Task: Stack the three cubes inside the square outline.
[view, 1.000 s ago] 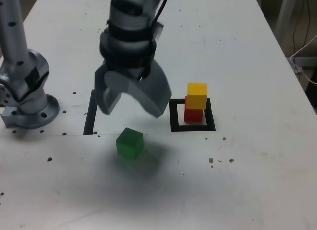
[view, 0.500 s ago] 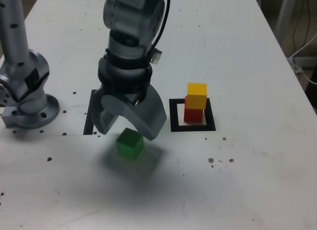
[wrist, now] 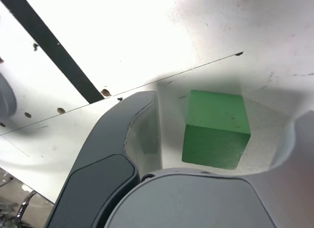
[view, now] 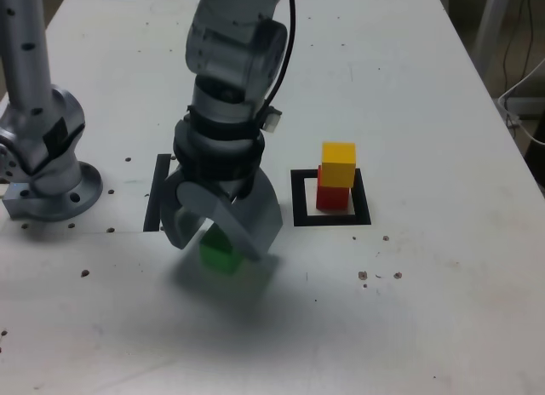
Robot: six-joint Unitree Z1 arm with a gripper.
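The green cube (view: pixel 218 254) sits on the white table, and my gripper (view: pixel 217 242) has come down around it, one finger on each side. The wrist view shows the green cube (wrist: pixel 216 127) between the fingers of my gripper (wrist: pixel 225 110), with a gap on either side, so the jaws are open and not touching it. Towards the exterior view's right, the yellow cube (view: pixel 338 163) rests on the red cube (view: pixel 331 197) inside the square outline (view: pixel 300 214).
A straight black strip (view: pixel 157 199) lies just behind the gripper on the exterior view's left. The arm's grey base (view: pixel 47 169) stands at the far left. Small dark specks dot the table (view: pixel 426 310).
The gripper has descended from above the green cube until its fingers straddle it, and the jaws have narrowed somewhat. The cubes have not moved.
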